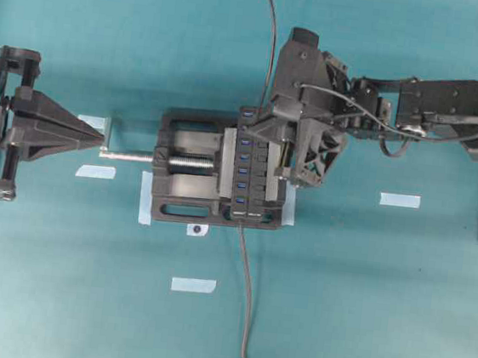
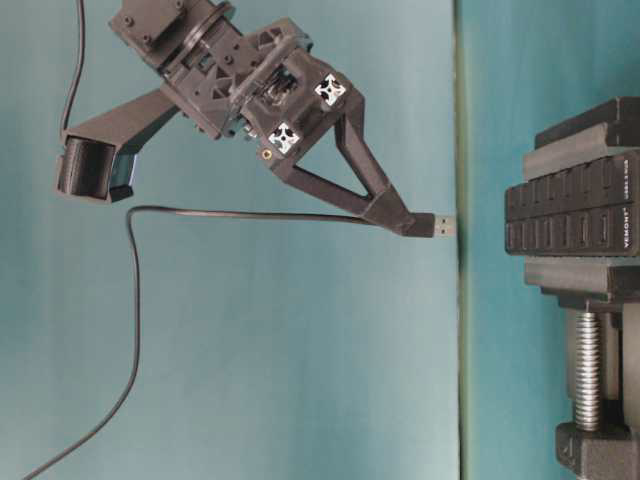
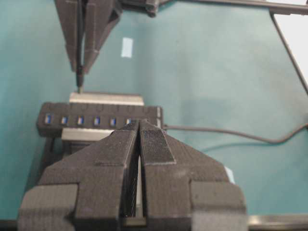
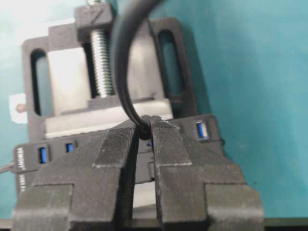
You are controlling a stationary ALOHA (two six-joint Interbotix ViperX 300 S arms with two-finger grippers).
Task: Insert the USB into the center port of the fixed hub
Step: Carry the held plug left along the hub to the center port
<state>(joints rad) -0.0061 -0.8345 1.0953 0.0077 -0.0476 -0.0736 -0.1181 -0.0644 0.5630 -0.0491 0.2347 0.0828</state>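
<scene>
teal table (image 1: 362,312): the usb (image 2: 443,225) is clamped in the right gripper (image 2: 405,222), held clear of the fixed hub (image 1: 252,165) in its vise (image 1: 191,167). plug rigid and light, cable limp; grip the plug body. left gripper (image 1: 98,136) closed, empty.

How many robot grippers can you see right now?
2: left gripper, shut, facing the vise screw; right gripper, over the hub, holding the USB.
</scene>
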